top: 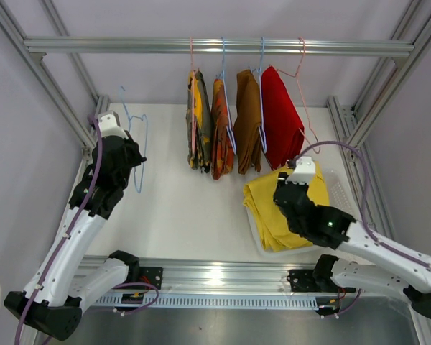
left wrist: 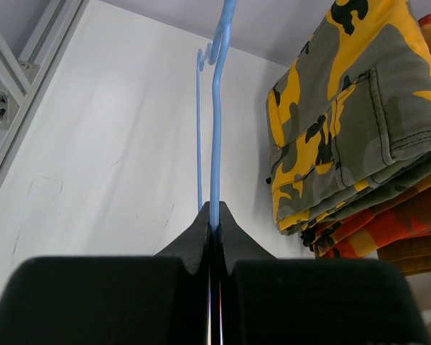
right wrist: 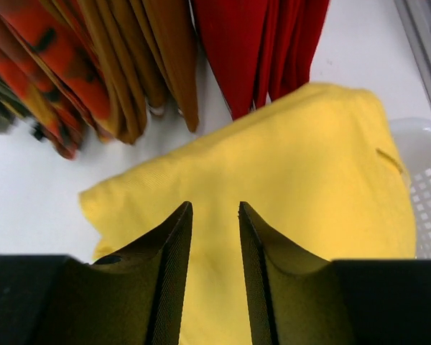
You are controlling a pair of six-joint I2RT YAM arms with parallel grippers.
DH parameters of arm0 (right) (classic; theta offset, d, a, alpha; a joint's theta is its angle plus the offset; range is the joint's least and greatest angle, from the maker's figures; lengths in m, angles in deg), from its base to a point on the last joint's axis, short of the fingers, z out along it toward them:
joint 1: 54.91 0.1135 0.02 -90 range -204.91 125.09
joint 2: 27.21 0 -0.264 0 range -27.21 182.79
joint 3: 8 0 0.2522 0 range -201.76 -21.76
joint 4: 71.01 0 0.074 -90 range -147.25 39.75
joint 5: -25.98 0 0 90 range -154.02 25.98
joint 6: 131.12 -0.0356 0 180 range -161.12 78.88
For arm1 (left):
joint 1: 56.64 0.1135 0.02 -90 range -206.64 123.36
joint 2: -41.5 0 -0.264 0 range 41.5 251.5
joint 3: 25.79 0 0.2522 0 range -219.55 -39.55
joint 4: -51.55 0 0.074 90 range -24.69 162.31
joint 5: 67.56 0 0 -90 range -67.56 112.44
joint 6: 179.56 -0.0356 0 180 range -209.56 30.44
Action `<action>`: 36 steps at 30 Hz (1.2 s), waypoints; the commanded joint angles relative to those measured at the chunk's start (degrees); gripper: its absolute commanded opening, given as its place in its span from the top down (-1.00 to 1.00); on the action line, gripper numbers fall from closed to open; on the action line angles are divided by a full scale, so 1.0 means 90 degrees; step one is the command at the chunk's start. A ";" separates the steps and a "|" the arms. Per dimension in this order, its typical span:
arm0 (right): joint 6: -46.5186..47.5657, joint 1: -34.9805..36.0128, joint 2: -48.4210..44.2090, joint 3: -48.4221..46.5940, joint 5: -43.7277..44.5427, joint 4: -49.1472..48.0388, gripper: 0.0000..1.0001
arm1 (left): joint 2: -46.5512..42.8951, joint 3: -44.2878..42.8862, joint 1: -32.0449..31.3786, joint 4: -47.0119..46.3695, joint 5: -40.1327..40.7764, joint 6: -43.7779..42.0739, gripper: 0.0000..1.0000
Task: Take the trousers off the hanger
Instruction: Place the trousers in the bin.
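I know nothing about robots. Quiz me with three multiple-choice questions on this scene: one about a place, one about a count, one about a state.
1. Where do the yellow trousers lie?
A. on a chair
B. in the white basket
C. on the floor

2. How many pairs hang from the rail?
A. two
B. four
C. six

3. The left gripper is:
A. open and empty
B. shut on a pink hanger
C. shut on a blue hanger

Answers:
1. B, they rest in the basket under the right gripper.
2. B, the camouflage pair, orange-red pair, brown pair and red pair.
3. C, its fingers pinch the blue wire.
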 commanded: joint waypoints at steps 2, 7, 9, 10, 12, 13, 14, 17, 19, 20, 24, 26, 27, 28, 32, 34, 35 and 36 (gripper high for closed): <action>-0.0716 -0.0358 0.0962 0.0339 -0.0683 -0.0207 0.28 | -0.0020 -0.0144 -0.0066 -0.0149 0.0088 -0.0122 0.99; -0.1420 -0.0476 0.1831 0.0905 -0.1085 -0.0559 0.29 | -0.0029 -0.0154 -0.0056 -0.0158 0.0098 -0.0142 0.99; -0.1606 -0.0525 0.1998 0.1169 -0.1251 -0.0735 0.28 | -0.0039 -0.0144 -0.0066 -0.0149 0.0089 -0.0132 0.99; -0.1645 -0.0545 0.2019 0.1218 -0.1300 -0.0774 0.26 | -0.0039 -0.0135 -0.0066 -0.0149 0.0079 -0.0132 0.99; -0.1723 -0.0622 0.2058 0.1344 -0.1397 -0.0843 0.24 | -0.0039 -0.0154 -0.0056 -0.0149 0.0079 -0.0122 0.99; -0.1724 -0.0671 0.2048 0.1384 -0.1436 -0.0862 0.19 | -0.0039 -0.0154 -0.0066 -0.0149 0.0079 -0.0132 0.99; -0.1733 -0.0720 0.2038 0.1433 -0.1562 -0.0959 0.17 | -0.0049 -0.0154 -0.0066 -0.0149 0.0088 -0.0132 0.99; -0.1656 -0.1062 0.2077 0.1706 -0.2049 -0.1349 0.16 | -0.0058 -0.0135 -0.0066 -0.0139 0.0098 -0.0132 0.99; -0.1607 -0.1276 0.2155 0.1892 -0.2343 -0.1613 0.16 | -0.0059 -0.0144 -0.0066 -0.0149 0.0108 -0.0132 0.99; -0.1607 -0.1316 0.2262 0.1931 -0.2403 -0.1643 0.16 | -0.0049 -0.0154 -0.0066 -0.0149 0.0108 -0.0132 0.99; -0.1568 -0.1336 0.2380 0.1824 -0.2413 -0.1566 0.15 | -0.0059 -0.0144 -0.0066 -0.0149 0.0098 -0.0132 0.99; -0.1529 -0.1336 0.2302 0.1736 -0.2394 -0.1449 0.13 | -0.0059 -0.0144 -0.0066 -0.0149 0.0098 -0.0132 0.99; -0.1528 -0.1336 0.2176 0.1697 -0.2375 -0.1381 0.14 | -0.0059 -0.0144 -0.0066 -0.0149 0.0098 -0.0132 0.99; -0.1509 -0.1317 0.2098 0.1610 -0.2355 -0.1216 0.13 | -0.0059 -0.0154 -0.0066 -0.0149 0.0098 -0.0132 0.99; -0.1538 -0.1248 0.1473 0.1298 -0.2131 -0.0582 0.14 | -0.0059 -0.0135 -0.0066 -0.0139 0.0089 -0.0132 0.99; -0.1558 -0.1199 0.0985 0.1170 -0.1907 -0.0153 0.13 | -0.0059 -0.0144 -0.0066 -0.0149 0.0089 -0.0132 0.99; -0.1558 -0.1199 0.0839 0.1044 -0.1838 -0.0014 0.12 | -0.0059 -0.0154 -0.0066 -0.0149 0.0098 -0.0142 0.99; -0.1548 -0.1218 0.0702 0.0994 -0.1750 0.0113 0.12 | -0.0049 -0.0164 -0.0066 -0.0149 0.0098 -0.0142 0.99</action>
